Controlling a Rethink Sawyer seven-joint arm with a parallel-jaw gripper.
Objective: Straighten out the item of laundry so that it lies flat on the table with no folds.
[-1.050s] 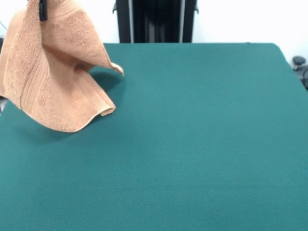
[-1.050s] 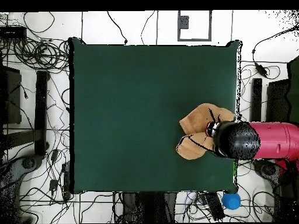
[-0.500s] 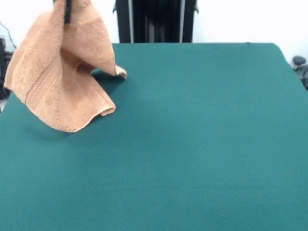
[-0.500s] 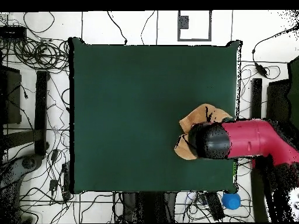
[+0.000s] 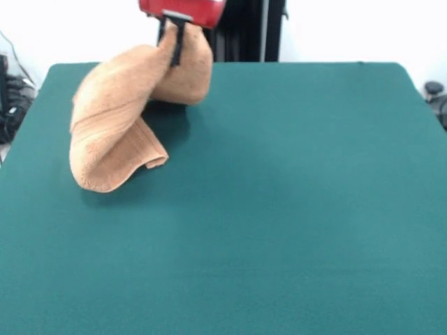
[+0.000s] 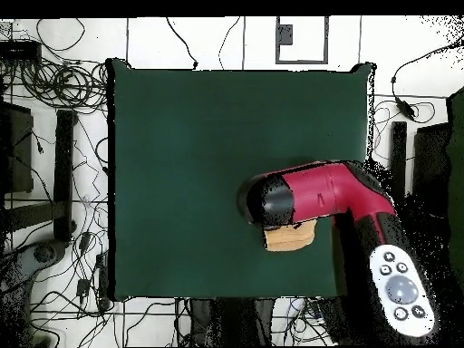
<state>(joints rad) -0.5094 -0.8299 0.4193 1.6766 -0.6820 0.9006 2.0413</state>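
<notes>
Orange towel (image 5: 112, 132) is pinched at one edge by the gripper (image 5: 172, 38), its lower end on the table (image 5: 293, 209). If released now, folds could be left in.

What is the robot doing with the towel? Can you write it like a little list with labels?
towel: small orange-tan terry towel, bunched and folded, not flat
held part: one upper edge lifted, pinched in the gripper
resting part: lower end curled on the dark green cloth-covered table
arm: red and black arm reaching over the towel, hiding most of it from above
place: towards one side of the table, with most of the green cloth bare
task state: not yet straightened
</notes>
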